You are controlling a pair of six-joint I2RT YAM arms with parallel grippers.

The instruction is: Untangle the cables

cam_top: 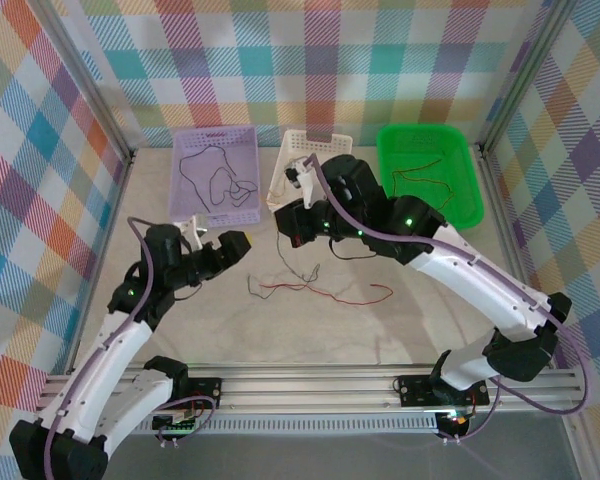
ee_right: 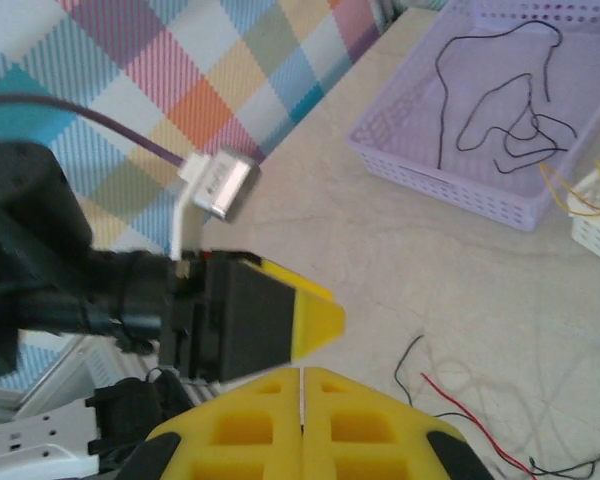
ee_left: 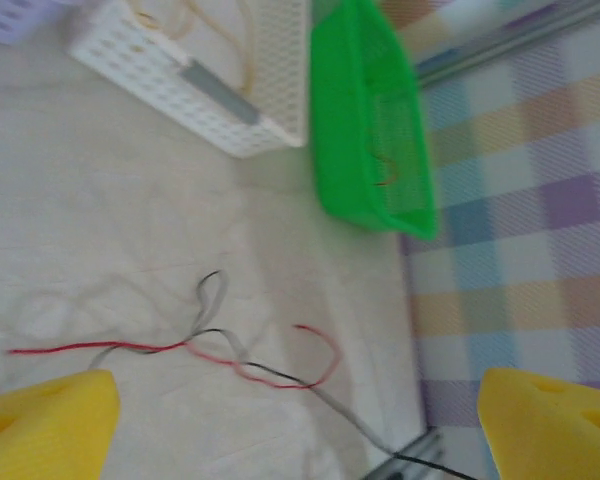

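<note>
Glossy green plastic basket (ee_left: 370, 130) — matt table (ee_left: 100, 230)

My white arms (cam_top: 110, 350), black at the joints, carry purple cables (ee_right: 130, 140) behind the yellow left gripper (ee_left: 298, 415) and right gripper (ee_right: 302, 375).

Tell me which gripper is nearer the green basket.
Right. The right gripper hangs before the white basket, which neighbours the green basket; the left gripper is farther left, by the front edge of the purple basket.
</note>
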